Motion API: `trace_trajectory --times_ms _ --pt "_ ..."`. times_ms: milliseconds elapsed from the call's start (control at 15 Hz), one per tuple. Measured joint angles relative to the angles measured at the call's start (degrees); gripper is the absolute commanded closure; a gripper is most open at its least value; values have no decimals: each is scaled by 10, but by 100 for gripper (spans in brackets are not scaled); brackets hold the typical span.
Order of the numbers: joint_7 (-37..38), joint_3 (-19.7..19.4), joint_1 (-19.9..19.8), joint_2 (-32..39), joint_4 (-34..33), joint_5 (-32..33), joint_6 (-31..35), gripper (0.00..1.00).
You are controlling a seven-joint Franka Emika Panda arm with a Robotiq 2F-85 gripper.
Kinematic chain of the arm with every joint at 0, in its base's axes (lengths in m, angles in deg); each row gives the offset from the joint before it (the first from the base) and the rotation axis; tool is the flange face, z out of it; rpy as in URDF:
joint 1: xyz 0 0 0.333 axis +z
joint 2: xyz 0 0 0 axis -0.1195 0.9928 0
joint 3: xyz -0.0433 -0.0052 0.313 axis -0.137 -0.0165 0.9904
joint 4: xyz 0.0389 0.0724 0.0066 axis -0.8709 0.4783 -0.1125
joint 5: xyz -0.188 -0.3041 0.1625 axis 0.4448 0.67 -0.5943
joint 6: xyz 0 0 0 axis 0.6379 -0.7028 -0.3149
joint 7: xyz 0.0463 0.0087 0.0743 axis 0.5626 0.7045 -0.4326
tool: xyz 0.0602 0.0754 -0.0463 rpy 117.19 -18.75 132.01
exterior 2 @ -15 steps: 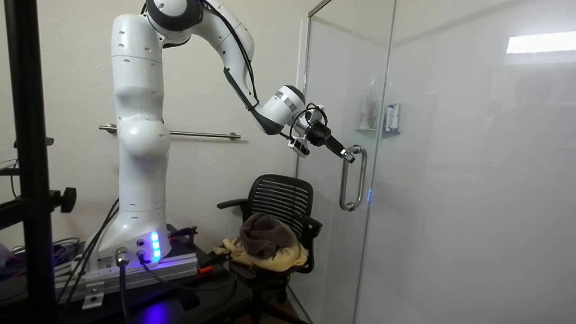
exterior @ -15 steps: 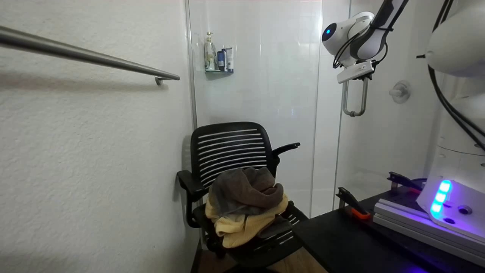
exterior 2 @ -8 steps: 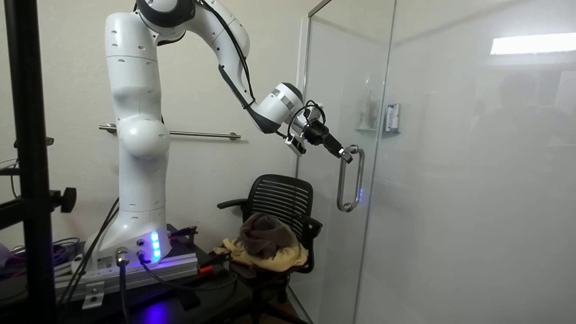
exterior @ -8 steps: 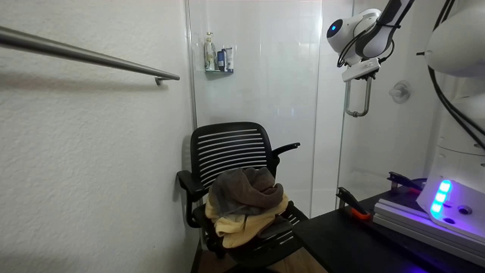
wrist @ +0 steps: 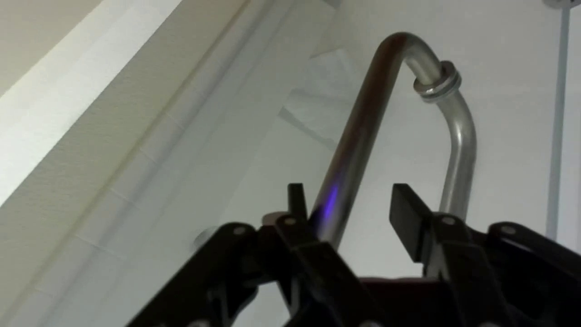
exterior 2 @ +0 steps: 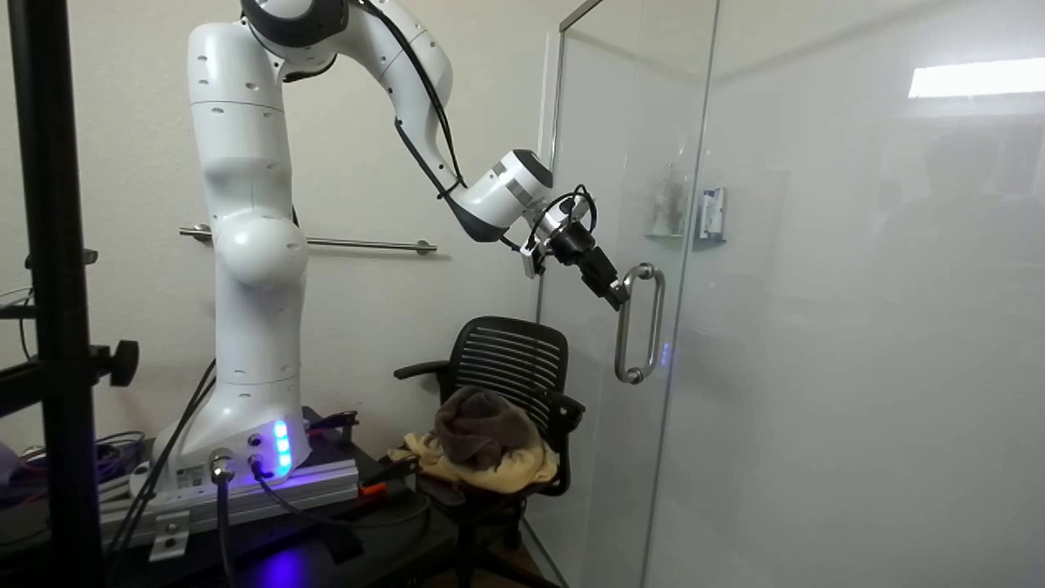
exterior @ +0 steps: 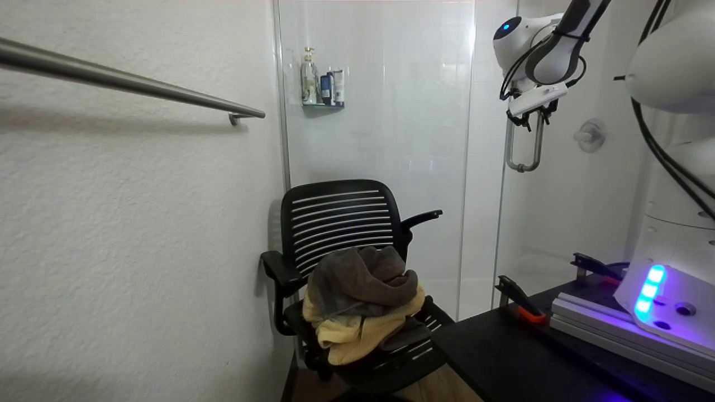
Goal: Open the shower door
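The shower door (exterior: 550, 223) is a tall clear glass panel; it also shows in an exterior view (exterior 2: 784, 392). In an exterior view a narrow strip separates its edge from the fixed panel's edge, so it looks slightly ajar. Its chrome handle (exterior 2: 623, 339) shows in both exterior views (exterior: 538, 145) and in the wrist view (wrist: 363, 122). My gripper (exterior 2: 618, 296) is by the upper part of the handle's outer bar. In the wrist view my gripper (wrist: 348, 195) is open; the bar passes behind the left finger. Whether the bar sits between the pads or touches cannot be told.
A fixed glass panel (exterior: 385, 145) stands beside the door, with bottles (exterior: 309, 78) on a shelf behind it. A black chair (exterior: 341, 209) holding towels (exterior: 363, 285) stands before it. The robot base is on a black table (exterior: 480, 349). A metal bar (exterior: 128, 78) runs along the wall.
The gripper's fingers have spread, and it has tilted and dropped slightly back from the handle. The door and handle shifted a little outward by half a second ago, then partly back.
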Motion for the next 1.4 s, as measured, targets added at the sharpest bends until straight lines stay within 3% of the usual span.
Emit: trace_trajectory --times_ms 200,333,600,1000,1200,1400 --pt "-118 -32 -7 0 16 -29 69 97" --pt "-115 -37 -19 -2 23 -14 114 94" --pt "76 -43 -31 8 24 160 174 94" --pt "378 -42 -29 14 23 437 171 94" --pt "445 -42 -27 12 28 509 164 94" --pt "479 -43 -27 9 31 536 163 94"
